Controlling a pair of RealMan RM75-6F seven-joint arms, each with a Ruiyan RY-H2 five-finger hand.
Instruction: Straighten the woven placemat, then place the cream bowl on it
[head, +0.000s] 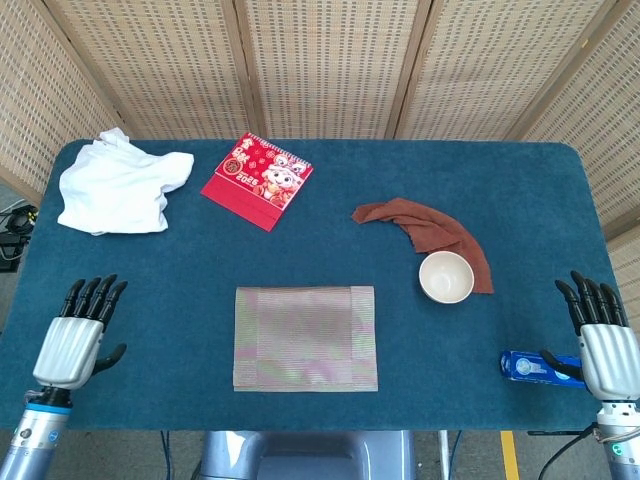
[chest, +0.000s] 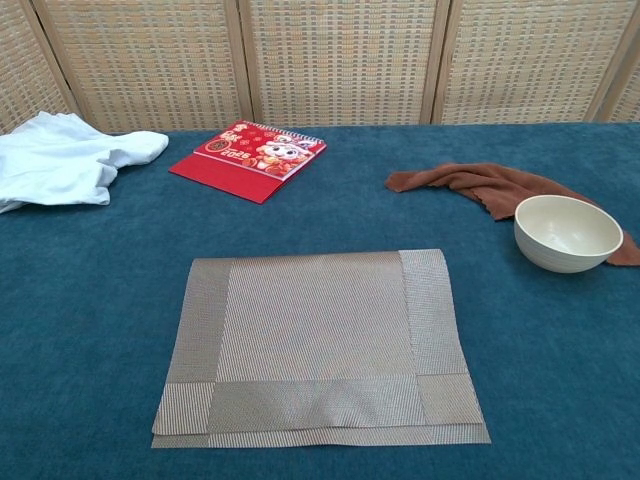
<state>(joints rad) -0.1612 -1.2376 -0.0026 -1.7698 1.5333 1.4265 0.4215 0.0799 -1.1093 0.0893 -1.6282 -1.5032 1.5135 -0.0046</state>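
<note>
Placemat (head: 306, 338) lies flat on the blue table (head: 320, 250), near the 6 o'clock edge. It looks folded over, with one layer peeking out along its near side. At about 2 o'clock from the placemat sits the cream bowl (head: 446, 277), standing upright and apart from it. The bowl touches a brown cloth (head: 425, 229). The left hand (head: 76, 334) floats at 8 o'clock with fingers spread and nothing in it. The right hand (head: 601, 336) is at 4 o'clock, fingers spread too, holding nothing, just beside a small blue pack (head: 531, 367). A red calendar (head: 257, 180) and a white cloth (head: 118, 183) lie far off toward 11 o'clock.
</note>
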